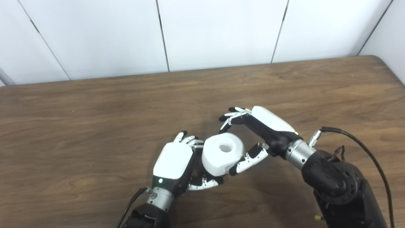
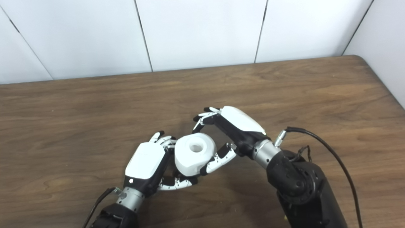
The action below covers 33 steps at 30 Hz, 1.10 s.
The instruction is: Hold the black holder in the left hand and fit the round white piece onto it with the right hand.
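Seating the round white piece (image 1: 223,153) at lower centre: left hand (image 1: 173,161) clasps beneath it, holder hidden; right hand (image 1: 253,133), fingers spread, thumb touching, should press down squarely.

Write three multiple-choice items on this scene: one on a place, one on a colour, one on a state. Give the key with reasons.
1. Where is the round white piece?
A. between the two hands
B. at the table's far edge
C. on the wall

2. What colour is the table?
A. white
B. brown wood
C. green

3. How are the right hand's fingers?
A. clenched in a fist
B. out of view
C. spread apart beside the piece

Key: A, it sits against the left hand; B, wood grain shows; C, fingers and thumb stand apart.
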Available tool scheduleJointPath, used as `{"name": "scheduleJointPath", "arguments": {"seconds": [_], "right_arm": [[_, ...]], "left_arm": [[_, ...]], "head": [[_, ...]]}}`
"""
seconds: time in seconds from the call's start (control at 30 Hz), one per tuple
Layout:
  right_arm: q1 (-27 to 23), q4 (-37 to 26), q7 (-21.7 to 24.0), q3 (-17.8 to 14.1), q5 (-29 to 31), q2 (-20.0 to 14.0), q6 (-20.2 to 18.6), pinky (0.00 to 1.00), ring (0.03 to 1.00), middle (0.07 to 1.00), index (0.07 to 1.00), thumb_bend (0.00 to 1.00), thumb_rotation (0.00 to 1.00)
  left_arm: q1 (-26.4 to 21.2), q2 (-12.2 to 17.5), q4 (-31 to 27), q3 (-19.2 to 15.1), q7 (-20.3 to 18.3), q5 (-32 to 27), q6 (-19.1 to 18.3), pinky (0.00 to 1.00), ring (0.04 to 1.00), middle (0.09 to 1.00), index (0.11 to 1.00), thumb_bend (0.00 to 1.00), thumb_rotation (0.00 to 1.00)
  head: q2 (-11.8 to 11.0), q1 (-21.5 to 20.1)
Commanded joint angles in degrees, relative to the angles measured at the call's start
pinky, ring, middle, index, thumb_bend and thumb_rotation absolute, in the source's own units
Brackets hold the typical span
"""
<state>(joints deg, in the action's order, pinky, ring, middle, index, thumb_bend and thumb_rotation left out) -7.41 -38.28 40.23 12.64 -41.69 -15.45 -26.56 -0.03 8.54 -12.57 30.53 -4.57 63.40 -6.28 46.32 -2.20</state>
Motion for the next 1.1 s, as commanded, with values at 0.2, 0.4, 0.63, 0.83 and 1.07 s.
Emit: {"name": "scheduleJointPath", "arguments": {"seconds": [0.2,0.4,0.63,0.83,1.07], "right_arm": [[-0.4,-0.3,-2.0,-0.4,0.5,-0.6,0.5,1.00,0.960,0.847,0.482,0.52,0.13],[0.2,-0.3,-2.5,-0.4,0.8,-0.7,0.9,1.00,0.958,0.845,0.482,0.52,0.13],[0.5,0.1,-2.9,-0.3,1.0,-0.9,1.2,1.00,0.954,0.841,0.482,0.52,0.13],[0.3,0.5,-3.3,0.1,1.1,-1.0,1.4,1.00,0.953,0.839,0.482,0.52,0.13],[0.0,0.5,-3.4,-0.1,1.5,-1.3,1.4,1.00,0.959,0.841,0.482,0.52,0.13]], "left_arm": [[1.1,0.0,0.1,1.3,-2.7,1.0,-0.1,0.96,0.844,0.755,0.485,0.52,0.05],[1.2,0.0,-0.5,1.4,-3.5,1.3,-0.4,0.96,0.847,0.758,0.485,0.52,0.05],[1.2,-0.1,-0.5,1.5,-3.4,1.3,-0.5,0.96,0.845,0.758,0.485,0.52,0.05],[0.9,-0.4,0.0,1.4,-3.2,1.1,-0.5,0.96,0.847,0.758,0.485,0.52,0.05],[0.8,-0.5,0.5,1.5,-2.8,1.1,-0.4,0.96,0.849,0.758,0.485,0.52,0.05]], "head": [[0.3,0.1],[0.4,0.2],[0.7,0.3],[0.4,0.0],[0.1,0.1]]}}
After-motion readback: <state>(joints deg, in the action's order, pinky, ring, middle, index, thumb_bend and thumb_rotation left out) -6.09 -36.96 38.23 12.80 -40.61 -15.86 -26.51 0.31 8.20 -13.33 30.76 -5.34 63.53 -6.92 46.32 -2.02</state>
